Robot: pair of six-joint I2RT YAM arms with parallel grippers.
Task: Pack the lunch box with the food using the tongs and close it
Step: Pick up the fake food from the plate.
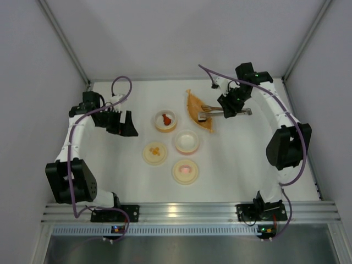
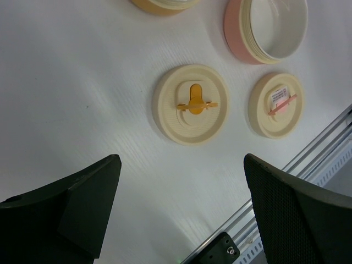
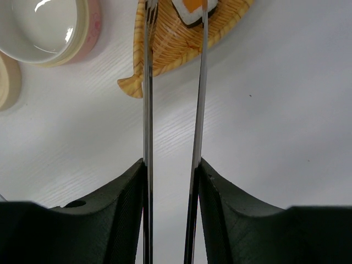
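Right end effector point(image 3: 171, 165): clenched on the tongs point(image 3: 147, 110), pinching both arms near their joined end.
Tongs: thin, stiff, slick metal. They look springy, so the squeeze needs to be steady.
Sushi roll point(image 3: 190, 10): lies in the orange boat-shaped dish point(image 3: 176, 52) with the tong tips either side. I cannot tell whether they touch it.
Handling: it looks tiny, light, hard and smooth, so it is likely to pop out. Best pinched across its dark rim.
Reddish-orange lump point(image 1: 166, 117): sits in the orange-rimmed bowl point(image 1: 157, 125).
Left end effector point(image 2: 181, 159): released wide and holding nothing, above the bare worktop left of the lids point(image 2: 82, 82).
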